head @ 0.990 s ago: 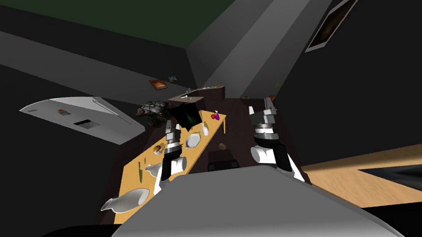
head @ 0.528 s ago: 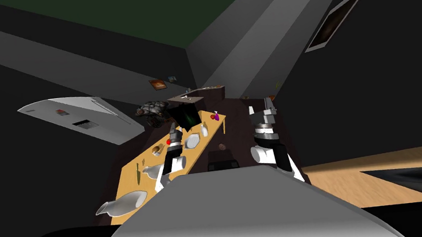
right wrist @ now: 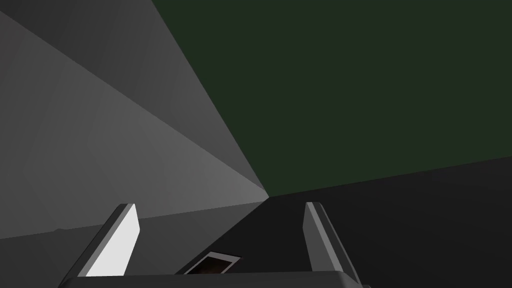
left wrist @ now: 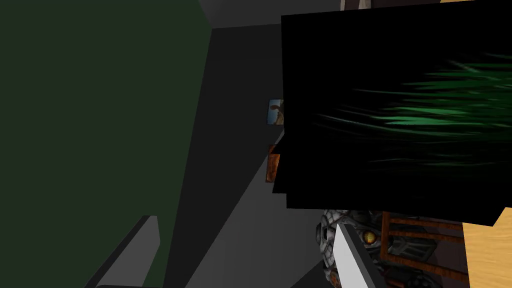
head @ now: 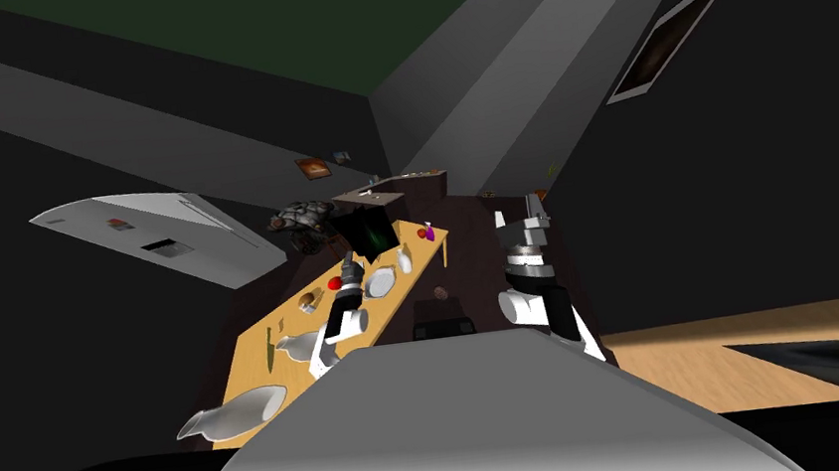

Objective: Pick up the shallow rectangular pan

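approach step: left gripper (head: 349,258) hovers over the table (head: 249,369), its grip i cannot tell; grey pan (head: 381,280) lies there at its 4 o'clock. next move, i judge: lower onto the rim. right gripper (right wrist: 220,205) spread, idle.

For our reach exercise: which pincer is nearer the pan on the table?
Left. The left pincer is over the table, close beside the pan; the right pincer is off past the table's edge.

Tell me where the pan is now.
In the head view, the pan lies on the wooden table on my left, next to the left gripper, with a white bottle beside it.
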`<state>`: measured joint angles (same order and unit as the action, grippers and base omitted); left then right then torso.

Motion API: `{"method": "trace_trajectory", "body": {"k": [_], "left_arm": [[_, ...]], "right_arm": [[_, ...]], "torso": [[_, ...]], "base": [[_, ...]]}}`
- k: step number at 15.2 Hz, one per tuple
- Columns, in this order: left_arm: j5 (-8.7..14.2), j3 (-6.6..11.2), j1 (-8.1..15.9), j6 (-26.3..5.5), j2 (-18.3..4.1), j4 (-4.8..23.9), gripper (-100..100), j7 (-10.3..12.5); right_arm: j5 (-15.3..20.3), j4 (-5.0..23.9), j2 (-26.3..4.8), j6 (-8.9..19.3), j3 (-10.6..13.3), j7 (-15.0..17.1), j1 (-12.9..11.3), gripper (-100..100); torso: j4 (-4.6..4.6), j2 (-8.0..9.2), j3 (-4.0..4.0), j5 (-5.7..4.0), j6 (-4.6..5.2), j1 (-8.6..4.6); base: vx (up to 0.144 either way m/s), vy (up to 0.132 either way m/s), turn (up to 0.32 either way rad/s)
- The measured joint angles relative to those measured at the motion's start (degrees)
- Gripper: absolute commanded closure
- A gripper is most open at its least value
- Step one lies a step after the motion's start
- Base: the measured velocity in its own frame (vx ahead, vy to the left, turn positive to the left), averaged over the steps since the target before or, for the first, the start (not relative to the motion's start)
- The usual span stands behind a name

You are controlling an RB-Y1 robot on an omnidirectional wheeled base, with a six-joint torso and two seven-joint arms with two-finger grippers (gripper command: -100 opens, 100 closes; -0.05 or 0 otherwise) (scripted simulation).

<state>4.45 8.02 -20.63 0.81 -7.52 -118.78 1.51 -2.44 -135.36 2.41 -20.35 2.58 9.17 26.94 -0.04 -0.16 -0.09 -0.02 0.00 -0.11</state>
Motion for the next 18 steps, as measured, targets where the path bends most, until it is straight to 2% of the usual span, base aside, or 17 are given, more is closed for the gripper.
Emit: {"method": "trace_trajectory", "body": {"k": [3, 5, 8, 11, 16, 18], "left_arm": [[1.10, 1.28, 0.63, -3.31, -0.41, 2.10, -100, 0.90], [2.09, 2.35, 1.64, -4.98, -1.16, 4.93, -100, 1.66], [2.82, 3.44, 2.72, -8.31, -0.59, 7.64, -100, 2.27], [4.36, 4.85, 3.34, -11.22, -1.41, 10.50, -100, 3.42], [5.99, 6.58, 4.39, -16.26, -1.51, 13.66, -100, 4.62], [6.12, 7.33, 5.46, -18.37, -0.65, 15.88, -100, 4.93]], "right_arm": [[0.00, 0.00, 0.00, 0.00, 0.00, 0.00, 0.00, 0], [0.00, 0.00, 0.00, 0.00, 0.00, 0.00, 0.00, 0], [0.00, 0.00, 0.00, 0.00, 0.00, 0.00, 0.00, 0], [0.00, 0.00, 0.00, 0.00, 0.00, 0.00, 0.00, 0], [0.00, 0.00, 0.00, 0.00, 0.00, 0.00, 0.00, 0], [0.00, 0.00, 0.00, 0.00, 0.00, 0.00, 0.00, 0]], "torso": [[0.01, 0.02, 0.01, 0.00, 0.00, 0.01], [0.00, 0.00, 0.00, -0.01, -0.01, 0.00], [-0.01, -0.03, -0.02, 0.00, 0.00, -0.01], [0.00, -0.01, -0.01, 0.00, 0.00, 0.00], [0.00, 0.01, 0.01, 0.00, -0.01, 0.01], [0.00, -0.02, -0.01, -0.01, 0.00, -0.03]], "base": [[0.029, -0.029, 0.001], [0.036, -0.034, -0.001], [0.038, -0.030, 0.001], [0.031, -0.029, 0.001], [0.031, -0.026, 0.000], [0.039, -0.039, -0.002]]}}
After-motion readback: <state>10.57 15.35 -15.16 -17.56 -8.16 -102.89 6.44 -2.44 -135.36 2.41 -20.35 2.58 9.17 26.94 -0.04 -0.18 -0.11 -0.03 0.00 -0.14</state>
